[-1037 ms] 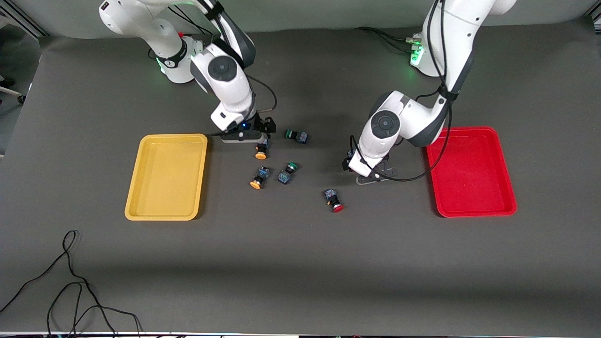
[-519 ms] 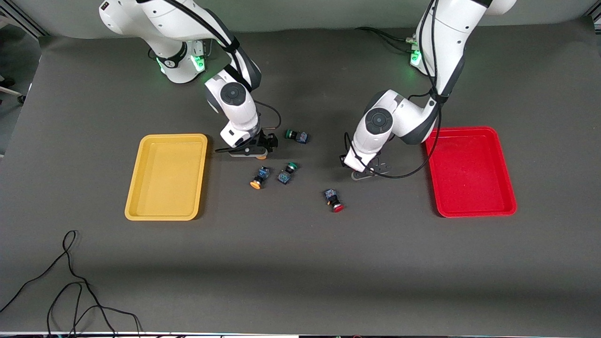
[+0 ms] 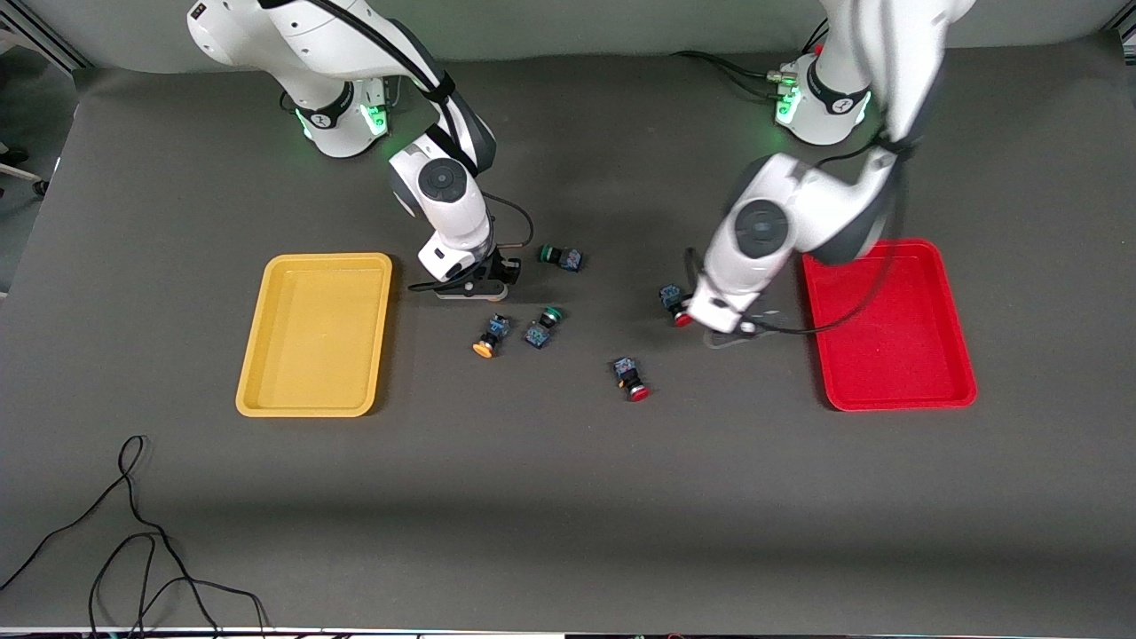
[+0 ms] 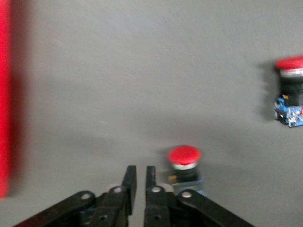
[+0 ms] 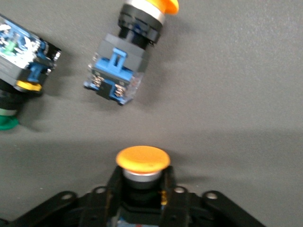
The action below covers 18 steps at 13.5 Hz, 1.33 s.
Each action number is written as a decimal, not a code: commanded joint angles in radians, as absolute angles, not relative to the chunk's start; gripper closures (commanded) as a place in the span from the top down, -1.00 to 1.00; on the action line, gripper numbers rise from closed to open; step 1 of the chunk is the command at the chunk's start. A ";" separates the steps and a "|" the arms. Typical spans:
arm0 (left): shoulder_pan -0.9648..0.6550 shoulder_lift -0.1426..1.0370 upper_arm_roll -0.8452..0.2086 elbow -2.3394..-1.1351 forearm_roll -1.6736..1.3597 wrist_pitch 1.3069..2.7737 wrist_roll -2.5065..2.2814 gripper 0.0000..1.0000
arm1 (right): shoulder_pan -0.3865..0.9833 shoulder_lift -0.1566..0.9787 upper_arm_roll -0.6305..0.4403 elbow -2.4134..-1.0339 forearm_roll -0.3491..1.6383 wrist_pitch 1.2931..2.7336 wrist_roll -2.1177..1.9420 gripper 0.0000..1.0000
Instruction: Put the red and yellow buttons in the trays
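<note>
My right gripper (image 3: 475, 286) (image 5: 142, 177) is shut on a yellow button (image 5: 143, 163), low over the table beside the yellow tray (image 3: 315, 404); the front view hides that button. A second yellow button (image 3: 488, 337) (image 5: 128, 52) lies nearer the camera. My left gripper (image 3: 729, 335) (image 4: 140, 172) is shut with nothing between its fingers. One red button (image 3: 674, 307) (image 4: 184, 163) stands on the table right beside its fingers. Another red button (image 3: 632, 380) (image 4: 289, 94) lies nearer the camera. The red tray (image 3: 887, 395) (image 4: 4, 94) lies toward the left arm's end.
Two green-capped buttons lie among the others: one (image 3: 561, 257) next to my right gripper, one (image 3: 541, 327) (image 5: 23, 61) beside the loose yellow button. A black cable (image 3: 133, 532) lies loose on the table near the front camera.
My right gripper came down over the yellow button and closed on it. My left arm swung toward the red tray, uncovering the red button, which stays on the table.
</note>
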<state>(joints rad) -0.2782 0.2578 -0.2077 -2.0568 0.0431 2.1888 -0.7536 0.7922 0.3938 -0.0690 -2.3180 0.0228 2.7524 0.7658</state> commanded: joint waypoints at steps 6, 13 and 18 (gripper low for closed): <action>0.061 0.135 -0.207 -2.045 0.035 2.019 -0.159 -0.94 | 0.781 0.160 -0.100 -1.983 0.044 2.107 0.765 -0.64; -0.059 0.228 -0.212 -2.055 -0.115 2.083 -0.345 1.00 | 0.781 0.110 -0.443 -1.878 0.044 1.933 0.277 -0.64; -0.280 0.340 -0.212 -2.095 -0.115 2.327 -0.709 0.99 | 0.784 0.114 -0.796 -2.018 0.152 2.001 -0.263 -0.64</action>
